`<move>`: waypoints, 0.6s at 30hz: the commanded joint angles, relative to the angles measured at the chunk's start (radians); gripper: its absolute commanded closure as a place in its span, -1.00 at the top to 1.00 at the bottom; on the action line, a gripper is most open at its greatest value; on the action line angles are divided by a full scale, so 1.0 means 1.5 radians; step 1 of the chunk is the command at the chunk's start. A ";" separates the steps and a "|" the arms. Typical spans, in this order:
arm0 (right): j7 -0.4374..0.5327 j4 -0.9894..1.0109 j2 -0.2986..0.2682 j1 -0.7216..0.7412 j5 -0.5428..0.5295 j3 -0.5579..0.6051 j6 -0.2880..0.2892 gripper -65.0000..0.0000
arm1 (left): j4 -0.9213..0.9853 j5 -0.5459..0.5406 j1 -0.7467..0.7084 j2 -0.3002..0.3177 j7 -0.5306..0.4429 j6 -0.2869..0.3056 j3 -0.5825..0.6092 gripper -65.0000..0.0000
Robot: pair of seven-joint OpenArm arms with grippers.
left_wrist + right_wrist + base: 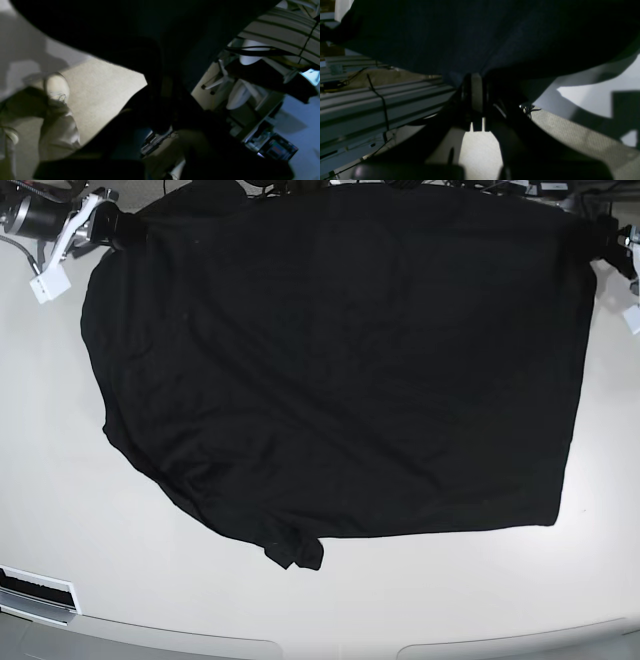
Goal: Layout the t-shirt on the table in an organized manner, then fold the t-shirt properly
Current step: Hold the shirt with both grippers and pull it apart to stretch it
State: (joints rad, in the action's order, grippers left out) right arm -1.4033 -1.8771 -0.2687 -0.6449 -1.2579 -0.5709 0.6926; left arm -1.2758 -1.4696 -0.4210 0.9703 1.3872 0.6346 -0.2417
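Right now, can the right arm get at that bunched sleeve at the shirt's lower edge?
Probably not: the right gripper is shut on the t-shirt at a far corner, and the bunched sleeve lies across the table.

Lab or workshop: aluminium framing (370,100), cluttered shelves (262,130).

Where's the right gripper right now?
In the base view the right gripper is at the top left, shut on the t-shirt at its upper left corner, above the table.

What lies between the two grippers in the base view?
The black t-shirt, stretched between the right gripper and left gripper, over the table.
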 commanded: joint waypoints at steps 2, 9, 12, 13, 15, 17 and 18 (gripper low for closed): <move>0.005 -0.022 -0.009 -0.020 -0.017 -0.003 0.004 -1.00 | -0.015 -0.009 0.000 0.020 0.006 0.009 -0.008 -1.00; 0.005 -0.057 -0.009 -0.068 -0.016 -0.003 0.004 -1.00 | -0.022 -0.009 0.000 0.022 0.006 0.017 -0.008 -1.00; 0.005 -0.057 -0.009 -0.075 -0.006 -0.003 0.004 -1.00 | -0.022 -0.009 0.000 0.039 0.006 0.016 -0.008 -1.00; 0.005 -0.057 -0.009 -0.074 0.006 -0.003 0.004 -1.00 | -0.022 -0.009 0.000 0.049 0.006 0.016 -0.008 -1.00; 0.006 -0.057 -0.009 -0.074 0.024 -0.003 0.004 -1.00 | -0.022 -0.009 0.000 0.073 0.006 0.016 -0.008 -1.00; 0.008 -0.056 -0.009 -0.074 0.021 -0.003 0.004 -1.00 | -0.022 -0.009 0.000 0.095 0.006 0.016 -0.008 -1.00; 0.007 -0.057 -0.009 -0.074 0.018 -0.003 0.004 -1.00 | -0.022 -0.009 0.000 0.101 0.006 0.016 -0.008 -1.00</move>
State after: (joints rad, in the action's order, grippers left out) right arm -1.3998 -1.9457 -0.2707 -0.7486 -1.2118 -0.5709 0.6926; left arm -1.3018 -1.4708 -0.4213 1.0973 1.3880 0.6556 -0.2417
